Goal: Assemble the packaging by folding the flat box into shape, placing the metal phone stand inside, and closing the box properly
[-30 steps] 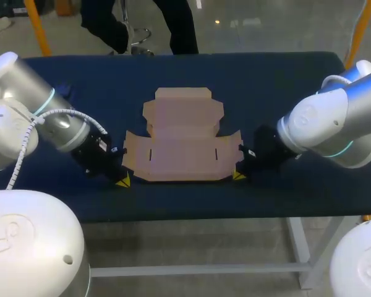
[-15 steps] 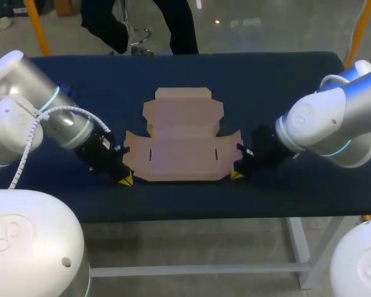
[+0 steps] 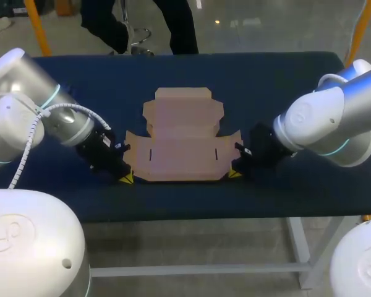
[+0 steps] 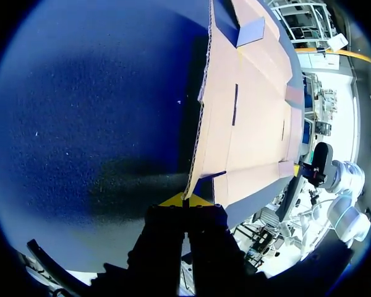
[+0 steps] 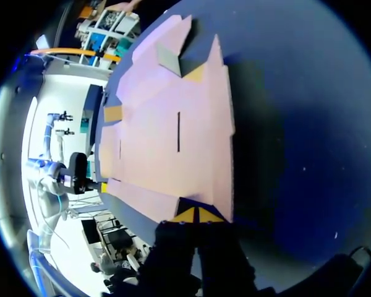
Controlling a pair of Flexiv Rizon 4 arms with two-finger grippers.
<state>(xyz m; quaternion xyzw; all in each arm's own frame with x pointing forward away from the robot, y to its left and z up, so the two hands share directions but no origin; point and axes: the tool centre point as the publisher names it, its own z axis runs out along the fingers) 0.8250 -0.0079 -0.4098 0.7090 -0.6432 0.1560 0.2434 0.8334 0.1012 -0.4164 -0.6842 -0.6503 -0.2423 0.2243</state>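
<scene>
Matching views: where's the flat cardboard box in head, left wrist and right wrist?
Head view: flat cardboard box lies between left hand and right hand.
Left wrist view: just ahead of the left hand, corner at it.
Right wrist view: just ahead of the right hand.
Shared landmark: two slits in its middle panel.
</scene>
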